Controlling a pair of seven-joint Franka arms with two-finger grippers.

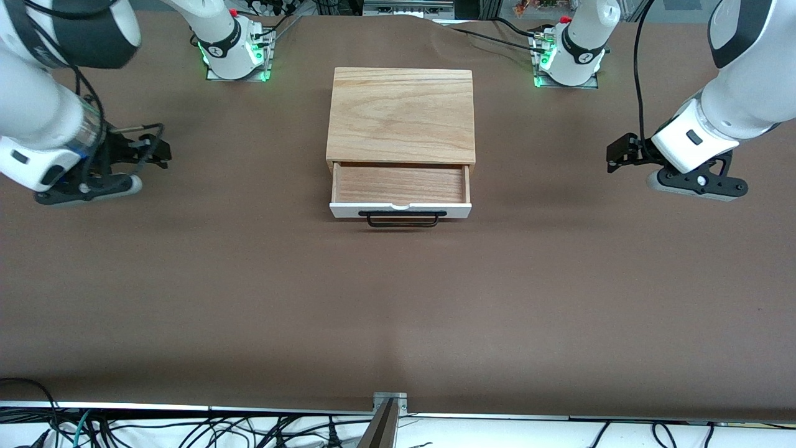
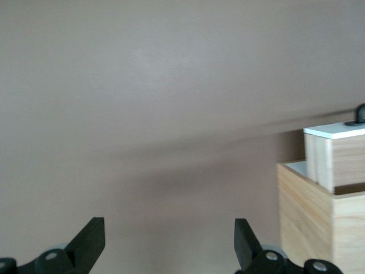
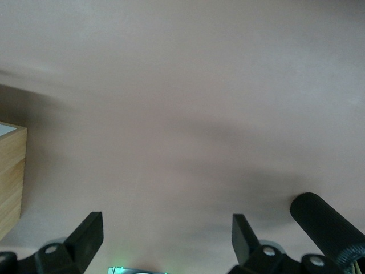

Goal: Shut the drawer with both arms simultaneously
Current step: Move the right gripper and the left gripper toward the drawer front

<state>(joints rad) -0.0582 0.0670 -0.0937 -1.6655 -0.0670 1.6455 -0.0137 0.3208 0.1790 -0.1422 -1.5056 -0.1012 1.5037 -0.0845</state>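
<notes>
Both grippers hang over bare table, well apart from the box. Seen from its wrist camera, the left gripper [image 2: 169,242] has its two black, wedge-shaped fingers spread wide with nothing between them; it is over the brown table [image 1: 398,298] toward the left arm's end. The right gripper [image 3: 168,240] shows the same wide spread of pointed black fingers, also empty, over the right arm's end of the table. Each sits at the end of a smooth white arm with black joint bands.

Between them stands a low, flat box [image 1: 401,115] of light oak with a visible wavy grain on its plain top. Its drawer [image 1: 400,185] is pulled out toward the front camera: a shallow wooden tray with a bare grained floor, a smooth white front panel and a long thin black bar handle [image 1: 402,218]. The table's surface is matte and brown.
</notes>
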